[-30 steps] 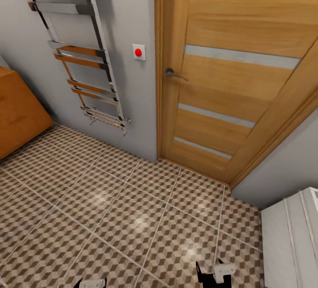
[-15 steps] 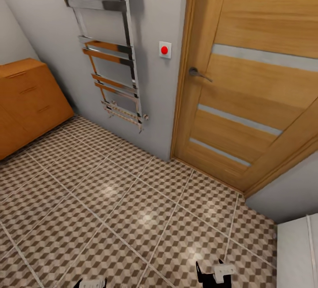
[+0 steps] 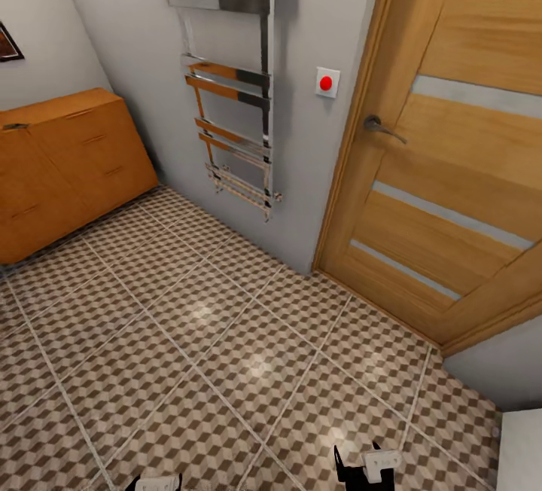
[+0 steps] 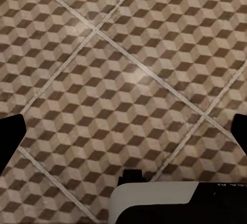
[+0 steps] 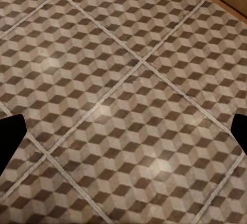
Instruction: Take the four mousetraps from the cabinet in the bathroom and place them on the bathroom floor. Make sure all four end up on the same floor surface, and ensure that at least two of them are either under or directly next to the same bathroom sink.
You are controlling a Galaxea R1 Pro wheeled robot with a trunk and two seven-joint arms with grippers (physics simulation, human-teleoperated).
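The orange-brown wooden cabinet (image 3: 68, 160) with slim bar handles stands against the left wall, its drawers shut. No mousetraps or bathroom sink are in view. The cube-patterned bathroom floor (image 3: 226, 340) stretches between me and the cabinet. At the bottom edge of the head view sit my left gripper (image 3: 154, 483) and right gripper (image 3: 365, 468), both far from the cabinet. In the left wrist view the left gripper (image 4: 124, 134) is open over bare floor tiles (image 4: 128, 54). The right gripper (image 5: 124, 134) is open over floor tiles (image 5: 128, 80) too, with nothing between its fingers.
A chrome towel radiator (image 3: 233, 84) hangs on the grey wall ahead, with a red-button switch (image 3: 326, 83) beside it. A shut wooden door (image 3: 452, 175) with a lever handle fills the right side. A white unit's corner (image 3: 521, 449) shows at the bottom right.
The whole picture has slid to the right, so the camera has turned left. More of the cabinet now shows and the white unit has nearly left the view. The grippers hold the same pose.
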